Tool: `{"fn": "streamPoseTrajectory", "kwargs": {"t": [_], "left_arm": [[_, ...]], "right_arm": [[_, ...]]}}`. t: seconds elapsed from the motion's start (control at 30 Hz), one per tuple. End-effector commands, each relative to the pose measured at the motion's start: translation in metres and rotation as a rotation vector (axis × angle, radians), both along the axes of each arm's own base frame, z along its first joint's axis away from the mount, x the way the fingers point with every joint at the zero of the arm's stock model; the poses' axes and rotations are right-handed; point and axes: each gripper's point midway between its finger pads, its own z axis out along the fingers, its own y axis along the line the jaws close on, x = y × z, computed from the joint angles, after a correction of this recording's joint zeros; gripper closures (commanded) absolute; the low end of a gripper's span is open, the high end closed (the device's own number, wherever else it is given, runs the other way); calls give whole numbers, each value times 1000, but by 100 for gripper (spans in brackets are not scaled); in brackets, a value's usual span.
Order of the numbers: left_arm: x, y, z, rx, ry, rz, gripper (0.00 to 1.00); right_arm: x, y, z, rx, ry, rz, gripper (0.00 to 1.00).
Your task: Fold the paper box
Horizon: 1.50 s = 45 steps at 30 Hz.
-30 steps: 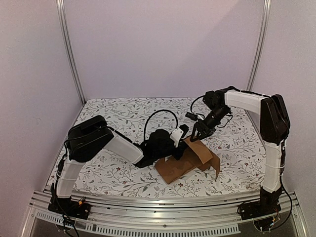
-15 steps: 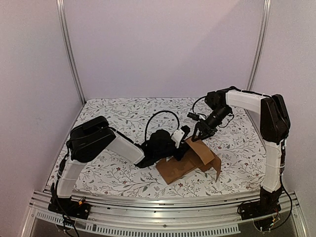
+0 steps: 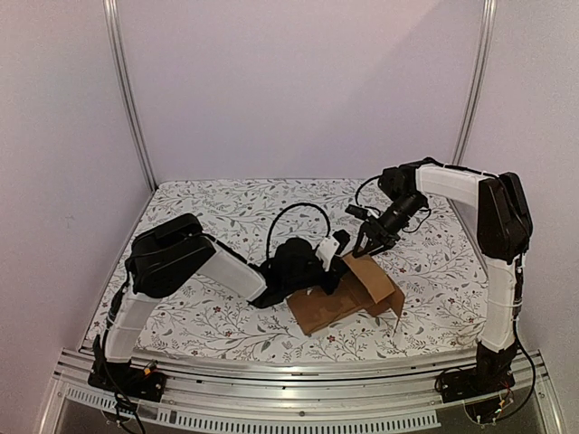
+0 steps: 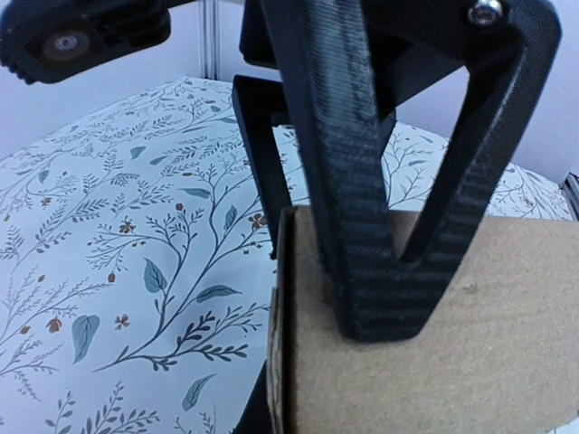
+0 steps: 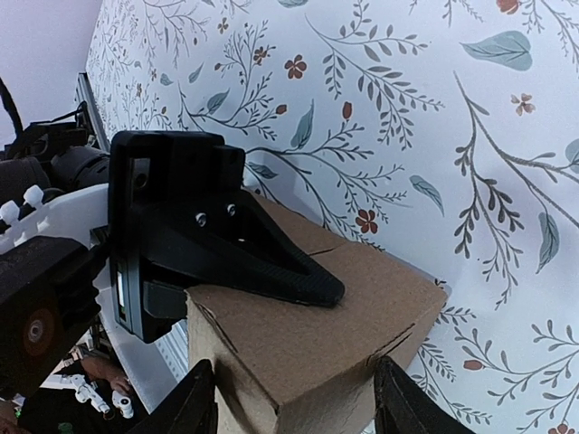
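Observation:
The paper box [image 3: 348, 294] is brown cardboard, partly folded up, right of the table's middle, with a flap standing at its right side. My left gripper [image 3: 333, 259] reaches it from the left and is shut on one wall. In the left wrist view one finger [image 4: 380, 298] lies flat on the cardboard [image 4: 452, 362], and the other is behind the panel's edge. My right gripper [image 3: 366, 242] comes down on the raised part from behind. In the right wrist view its two tips straddle the paper box [image 5: 335, 316] and touch opposite sides, right gripper [image 5: 298, 402].
A floral cloth [image 3: 226, 212] covers the table. Aluminium posts [image 3: 127, 99] stand at the back corners and a slotted rail [image 3: 289, 380] runs along the near edge. A black cable [image 3: 294, 210] loops above the left wrist.
My left gripper has closed onto the box wall. The right gripper has shifted slightly to the right with the raised part of the box.

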Motion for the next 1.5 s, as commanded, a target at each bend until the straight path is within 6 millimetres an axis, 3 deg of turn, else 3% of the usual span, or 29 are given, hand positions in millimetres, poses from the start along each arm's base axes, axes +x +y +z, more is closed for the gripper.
{"fn": "streamPoseTrajectory", "kwargs": {"t": [0.0,0.1,0.2,0.33,0.5,0.57,0.73,0.83,1.1,1.33,1.47], "left_arm": [[-14,19,-44,143,97,21,100],[-13,31,-21,169,128,75,100],[-8,45,-15,238,175,156,100],[-11,55,-30,348,253,197,100],[-16,67,-36,355,292,248,100],[-19,69,-36,334,299,249,94],[-25,63,-41,281,308,218,77],[-31,59,-47,258,292,196,73],[-37,54,-40,167,207,171,73],[-26,36,-45,164,180,162,83],[-23,30,-47,142,175,159,79]], "right_arm": [[2,-6,2,7,11,-3,41],[10,-19,20,55,5,-51,38],[16,-31,27,79,6,-92,36],[12,-27,24,139,49,-91,36],[15,-17,15,184,104,-91,36],[15,-12,12,202,125,-87,36],[1,1,9,219,174,-41,36],[-9,5,9,217,186,-8,36],[-19,2,7,217,187,11,36],[-20,2,2,208,205,8,37],[-24,1,-1,198,215,13,37]]}}
